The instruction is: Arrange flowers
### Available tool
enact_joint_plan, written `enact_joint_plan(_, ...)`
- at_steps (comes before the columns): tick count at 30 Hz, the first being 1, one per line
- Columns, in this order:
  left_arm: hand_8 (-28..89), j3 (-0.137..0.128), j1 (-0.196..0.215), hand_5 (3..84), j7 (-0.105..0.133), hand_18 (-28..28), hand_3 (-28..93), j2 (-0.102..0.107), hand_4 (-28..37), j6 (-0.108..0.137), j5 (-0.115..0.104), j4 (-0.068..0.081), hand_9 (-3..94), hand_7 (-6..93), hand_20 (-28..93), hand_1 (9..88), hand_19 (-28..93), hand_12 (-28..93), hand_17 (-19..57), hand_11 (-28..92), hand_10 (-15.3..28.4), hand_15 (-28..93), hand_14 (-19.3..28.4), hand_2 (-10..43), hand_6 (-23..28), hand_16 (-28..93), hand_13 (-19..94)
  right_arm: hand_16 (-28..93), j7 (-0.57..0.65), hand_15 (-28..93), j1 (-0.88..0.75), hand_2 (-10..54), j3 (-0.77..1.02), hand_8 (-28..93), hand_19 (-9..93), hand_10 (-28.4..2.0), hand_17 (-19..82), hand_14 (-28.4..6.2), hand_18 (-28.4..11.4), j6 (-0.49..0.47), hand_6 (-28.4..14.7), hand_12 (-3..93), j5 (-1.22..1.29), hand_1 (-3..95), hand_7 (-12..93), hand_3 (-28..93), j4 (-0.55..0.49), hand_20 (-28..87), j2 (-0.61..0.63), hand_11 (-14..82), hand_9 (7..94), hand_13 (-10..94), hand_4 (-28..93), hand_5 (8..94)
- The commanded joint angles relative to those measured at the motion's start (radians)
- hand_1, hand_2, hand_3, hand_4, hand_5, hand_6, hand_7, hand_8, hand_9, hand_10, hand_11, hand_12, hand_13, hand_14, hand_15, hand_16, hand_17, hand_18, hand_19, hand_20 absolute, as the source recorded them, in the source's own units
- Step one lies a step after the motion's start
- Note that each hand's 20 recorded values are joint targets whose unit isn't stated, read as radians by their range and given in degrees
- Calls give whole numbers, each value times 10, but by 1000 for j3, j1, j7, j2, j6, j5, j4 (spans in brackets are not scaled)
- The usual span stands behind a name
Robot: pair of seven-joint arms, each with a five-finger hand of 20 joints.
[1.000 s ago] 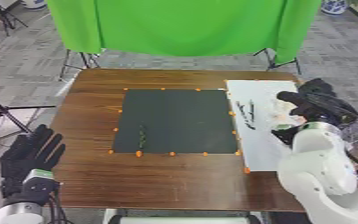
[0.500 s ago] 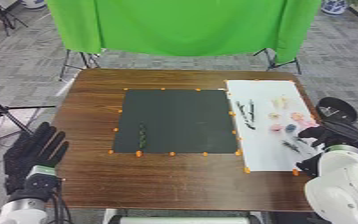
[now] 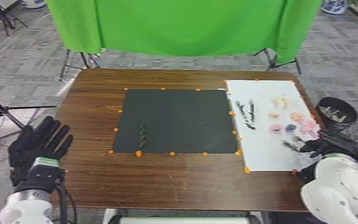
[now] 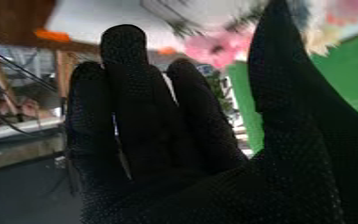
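Observation:
In the head view my right hand [image 3: 331, 145] is at the right edge of the white sheet [image 3: 266, 157], beside the pink flowers [image 3: 308, 125]. The right wrist view shows the same hand [image 4: 171, 150] with straight fingers and nothing held, a pink flower [image 4: 215, 48] beyond it. My left hand [image 3: 39, 147] is open off the table's left edge. On the dark mat [image 3: 177, 120] lies one green stem [image 3: 143, 135]. The white sheet carries dark twigs [image 3: 247, 114], pale yellow flowers [image 3: 280, 102], a blue-grey flower [image 3: 291, 128] and a dark green sprig [image 3: 291, 145].
A black round container [image 3: 337, 111] stands off the table's right edge. Orange markers [image 3: 139, 154] line the mat and the sheet. A green cloth [image 3: 189, 27] hangs behind the brown table [image 3: 158, 187].
My right hand has drawn back from over the white sheet toward its near right edge, uncovering the flowers and the black container. My left hand has shifted slightly.

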Motion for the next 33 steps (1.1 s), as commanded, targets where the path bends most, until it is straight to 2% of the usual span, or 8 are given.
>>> enact_joint_plan(1,-111,5,-7,457,-3,140,752,6,-283,-29,-18,-4,379,195,63,275,403,94,-59,234,154,406,163,149,99,-100,263,145,19,574,-17,-92,-9,-93,865,-222,340,-185,-267,35,-113,134,17,434,130,770,21,153,-11,128,562,626,-251,555)
enact_joint_plan(6,-112,6,-5,457,-10,143,752,-1,-283,-23,-29,-6,381,196,64,276,407,95,-61,235,155,409,163,146,99,-100,264,186,21,565,-23,22,-6,58,881,-183,360,-155,-253,86,-72,191,10,564,245,579,31,167,-12,229,736,684,-281,672)
enact_joint_plan(14,-112,-3,9,458,-2,145,749,-7,-283,-22,-56,-11,385,197,65,278,411,97,-62,239,156,416,164,147,100,-99,270,217,7,577,-27,67,-16,155,878,-159,355,-136,-229,137,-37,248,-10,669,379,457,20,218,7,329,756,689,-282,661)
enact_joint_plan(17,-112,-10,7,459,-4,145,748,-10,-283,-1,-68,-17,386,197,66,279,413,97,-63,240,157,420,164,147,100,-99,271,223,-12,576,-29,66,-14,155,874,-158,362,-135,-231,189,-36,250,-14,648,400,497,-1,235,19,335,759,694,-283,659)
enact_joint_plan(24,-111,-20,19,461,-1,148,746,-8,-283,-12,-65,-15,388,196,68,280,418,97,-63,241,157,425,166,151,101,-101,272,228,-62,567,14,64,-29,149,871,-151,372,-125,-229,259,-29,251,-16,619,422,539,-84,248,75,338,763,707,-283,654)
enact_joint_plan(28,-111,-33,28,461,7,148,745,-11,-283,-14,-89,-14,388,197,68,280,419,96,-63,241,158,426,166,152,101,-102,272,235,-109,560,55,60,-68,140,872,-149,381,-122,-233,326,-26,251,59,569,434,609,-124,252,91,338,769,716,-283,655)
enact_joint_plan(31,-111,-40,32,461,-21,148,743,-10,-283,-2,-53,-11,389,196,68,279,420,96,-63,242,158,427,166,153,101,-102,272,240,-212,564,124,57,-164,136,879,-145,385,-120,-233,475,-26,252,78,549,439,640,-86,256,74,342,775,723,-283,657)
enact_joint_plan(33,-111,-30,21,461,-30,148,743,-14,-283,3,-60,-4,389,196,68,279,420,96,-63,242,158,427,166,154,101,-102,272,245,-218,569,211,53,-249,134,884,-143,387,-119,-232,487,-25,253,129,537,441,657,-58,260,45,346,778,725,-283,661)
